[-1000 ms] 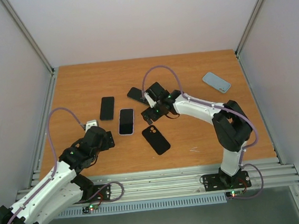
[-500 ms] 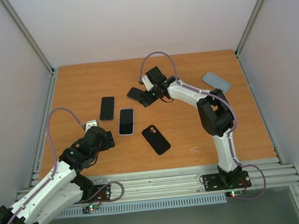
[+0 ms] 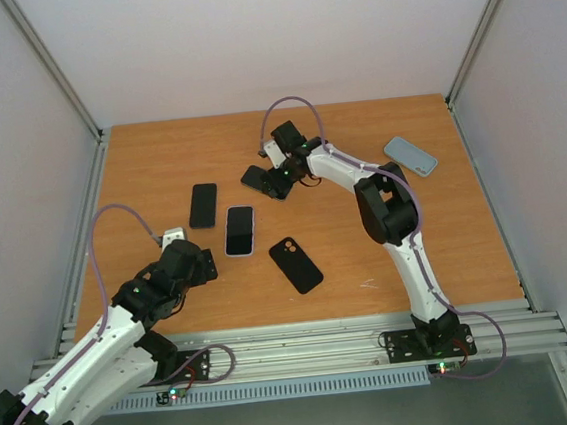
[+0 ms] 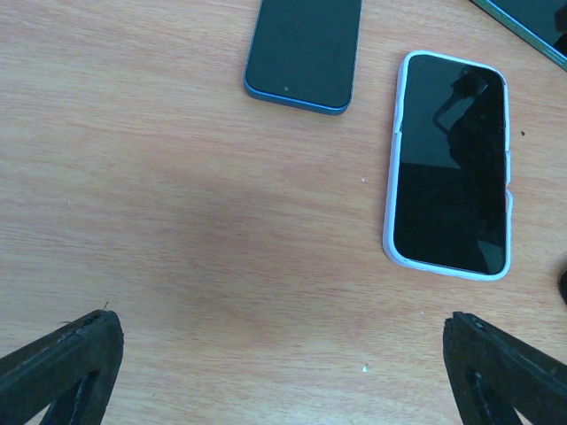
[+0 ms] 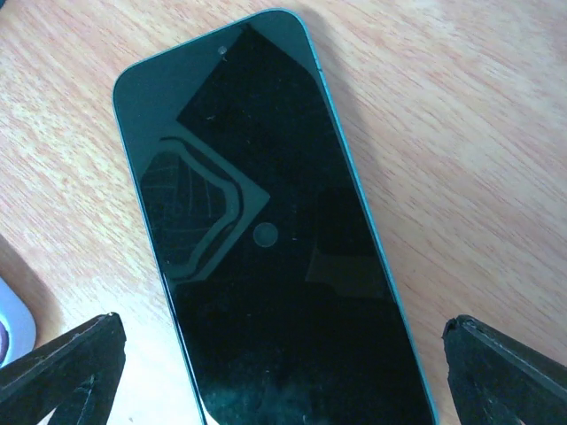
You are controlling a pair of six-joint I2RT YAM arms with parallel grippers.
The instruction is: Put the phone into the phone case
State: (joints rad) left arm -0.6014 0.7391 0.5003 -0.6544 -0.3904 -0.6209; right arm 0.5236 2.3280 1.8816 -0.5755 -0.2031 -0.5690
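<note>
Our right gripper hangs with its fingers spread wide over the dark green-edged slab phone. The phone lies screen up on the orange wooden table, its lower end cut off by the frame. From overhead, the wrist hides most of it. The black rectangular phone case, possibly a face-down phone, lies well apart, towards the arm bases. Our left gripper, equally wide, holds nothing near a lilac-cased phone.
</note>
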